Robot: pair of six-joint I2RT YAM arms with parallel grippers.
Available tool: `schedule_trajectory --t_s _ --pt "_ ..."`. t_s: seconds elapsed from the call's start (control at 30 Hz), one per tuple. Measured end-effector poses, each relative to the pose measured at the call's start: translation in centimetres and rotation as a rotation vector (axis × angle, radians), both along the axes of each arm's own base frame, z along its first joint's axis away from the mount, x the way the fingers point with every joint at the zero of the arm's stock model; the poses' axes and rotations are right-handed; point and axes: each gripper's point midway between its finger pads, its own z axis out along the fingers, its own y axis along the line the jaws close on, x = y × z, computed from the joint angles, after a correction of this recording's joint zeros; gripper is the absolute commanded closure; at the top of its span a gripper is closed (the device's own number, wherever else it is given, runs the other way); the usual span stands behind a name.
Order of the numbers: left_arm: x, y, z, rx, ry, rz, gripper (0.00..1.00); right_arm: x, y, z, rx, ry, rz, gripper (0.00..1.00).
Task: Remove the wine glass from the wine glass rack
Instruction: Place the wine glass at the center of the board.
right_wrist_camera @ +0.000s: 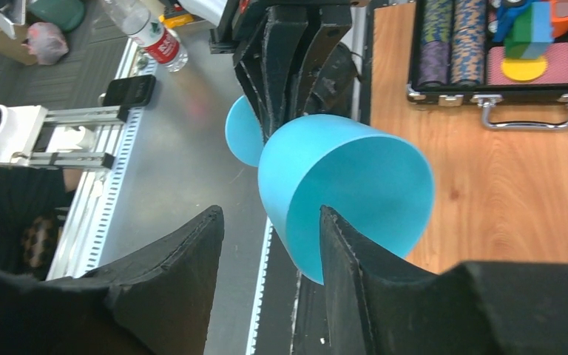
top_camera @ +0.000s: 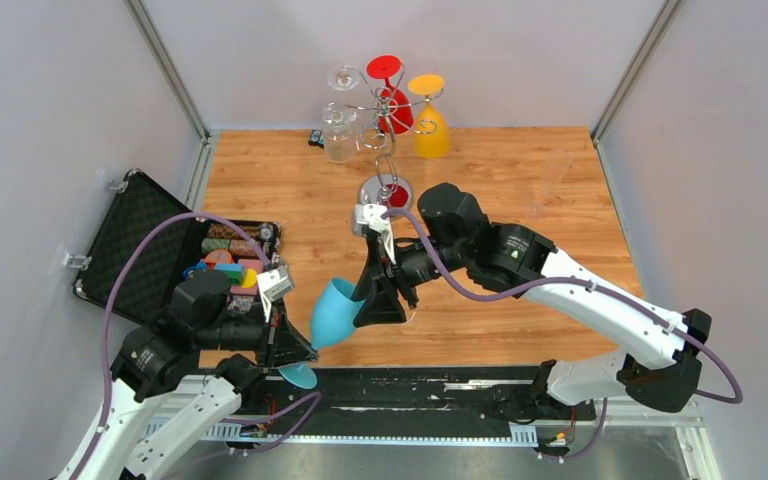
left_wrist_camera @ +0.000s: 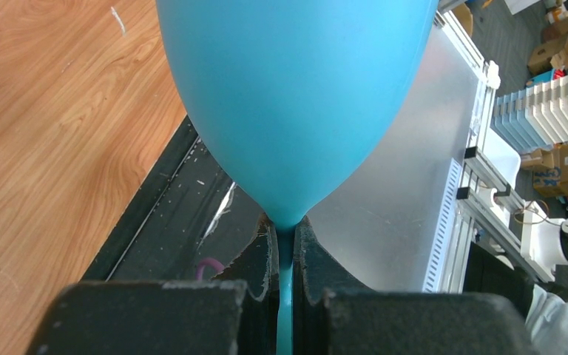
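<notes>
Off the wine glass rack (top_camera: 388,105) at the counter's far edge: blue wine glass (top_camera: 332,312), tilted over the near edge, left of middle.
Pinched by the stem in the closed left hand (left_wrist_camera: 285,255) (just under the bowl). Flanked at the rim by the right hand (right_wrist_camera: 270,222), half open and gripping nothing, one finger at the lip. Best to close gently on the bowl wall before loosening the stem.
</notes>
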Motion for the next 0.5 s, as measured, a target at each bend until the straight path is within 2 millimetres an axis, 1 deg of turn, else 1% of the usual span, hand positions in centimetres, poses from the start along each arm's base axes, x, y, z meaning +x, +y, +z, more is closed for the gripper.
schedule_trajectory --t_s 0.17,0.37,0.43,0.5 --pt "-0.1 0.0 0.0 0.001 -0.004 -0.011 1.00 -0.9 0.2 -0.5 -0.016 0.055 0.056 0.62" --pt "-0.2 0.0 0.0 -0.001 -0.005 -0.017 1.00 -1.6 0.5 -1.0 -0.035 0.111 0.096 0.70" --pt "-0.3 0.0 0.0 -0.002 -0.004 -0.020 1.00 -1.7 0.5 -1.0 -0.037 0.124 0.103 0.76" --pt "-0.4 0.0 0.0 -0.006 -0.002 -0.025 1.00 -1.7 0.5 -0.9 -0.034 0.132 0.109 0.87"
